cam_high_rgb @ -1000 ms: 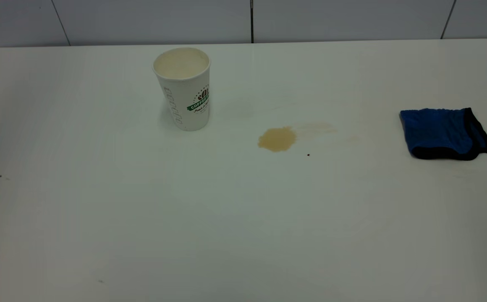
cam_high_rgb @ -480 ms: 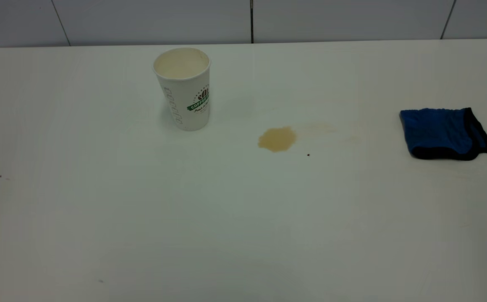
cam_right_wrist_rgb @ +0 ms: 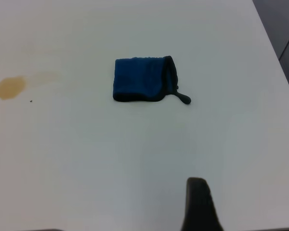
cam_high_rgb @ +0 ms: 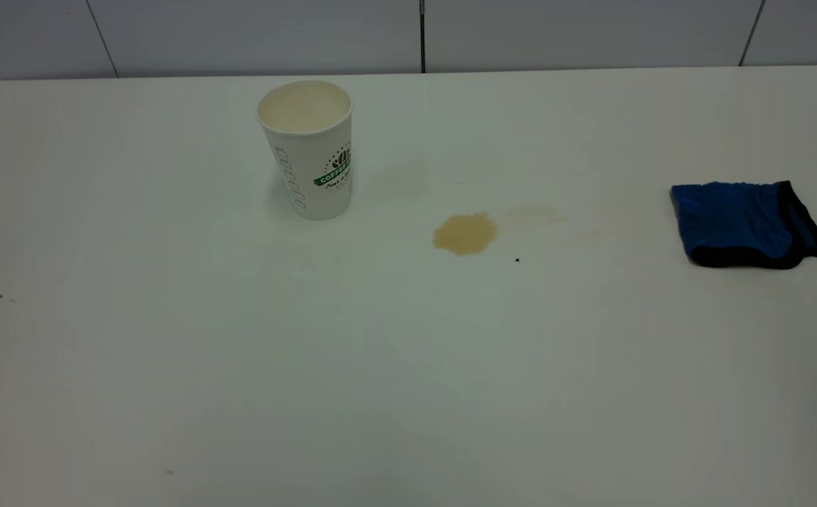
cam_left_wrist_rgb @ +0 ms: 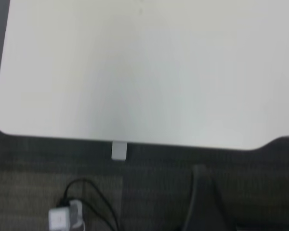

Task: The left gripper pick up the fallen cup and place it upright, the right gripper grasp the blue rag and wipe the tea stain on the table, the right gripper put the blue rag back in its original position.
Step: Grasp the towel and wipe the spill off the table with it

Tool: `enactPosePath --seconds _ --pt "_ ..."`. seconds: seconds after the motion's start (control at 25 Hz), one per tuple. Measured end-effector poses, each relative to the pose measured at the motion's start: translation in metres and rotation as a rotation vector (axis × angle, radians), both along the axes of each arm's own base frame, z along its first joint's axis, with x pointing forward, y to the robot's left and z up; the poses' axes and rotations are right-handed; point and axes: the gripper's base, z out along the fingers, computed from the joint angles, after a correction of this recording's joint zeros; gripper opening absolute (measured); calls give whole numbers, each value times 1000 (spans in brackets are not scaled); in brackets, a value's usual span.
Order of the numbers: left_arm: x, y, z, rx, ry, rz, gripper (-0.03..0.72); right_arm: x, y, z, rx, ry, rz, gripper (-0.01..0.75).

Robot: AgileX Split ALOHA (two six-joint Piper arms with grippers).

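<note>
The white paper cup (cam_high_rgb: 306, 148) with a green logo stands upright at the back left of the white table (cam_high_rgb: 380, 366). A tan tea stain (cam_high_rgb: 465, 234) lies near the middle, with a faint pale smear to its right. The blue rag (cam_high_rgb: 739, 224) with black edging lies flat at the right side. In the right wrist view the blue rag (cam_right_wrist_rgb: 142, 79) lies well ahead of my right gripper (cam_right_wrist_rgb: 197, 204), apart from it, and the tea stain (cam_right_wrist_rgb: 8, 87) sits off to one side. My left gripper (cam_left_wrist_rgb: 204, 202) hangs beyond the table's edge, over the floor. Neither arm appears in the exterior view.
A tiny dark speck (cam_high_rgb: 517, 260) lies just right of the stain. A tiled wall (cam_high_rgb: 408, 35) runs behind the table's far edge. In the left wrist view a white adapter (cam_left_wrist_rgb: 62, 217) with a black cable lies on the dark carpet below the table's rounded corner.
</note>
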Motion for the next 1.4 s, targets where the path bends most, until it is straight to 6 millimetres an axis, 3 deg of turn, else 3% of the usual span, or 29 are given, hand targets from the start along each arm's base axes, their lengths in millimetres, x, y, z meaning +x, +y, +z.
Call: enactPosePath --seconds 0.2,0.84,1.4 --pt "-17 -1 2 5 -105 -2 507 0 0 0 0 0 0 533" --pt "-43 1 -10 -1 -247 -49 507 0 0 0 0 0 0 533" --pt "-44 1 -11 -1 -251 -49 507 0 0 0 -1 0 1 533"
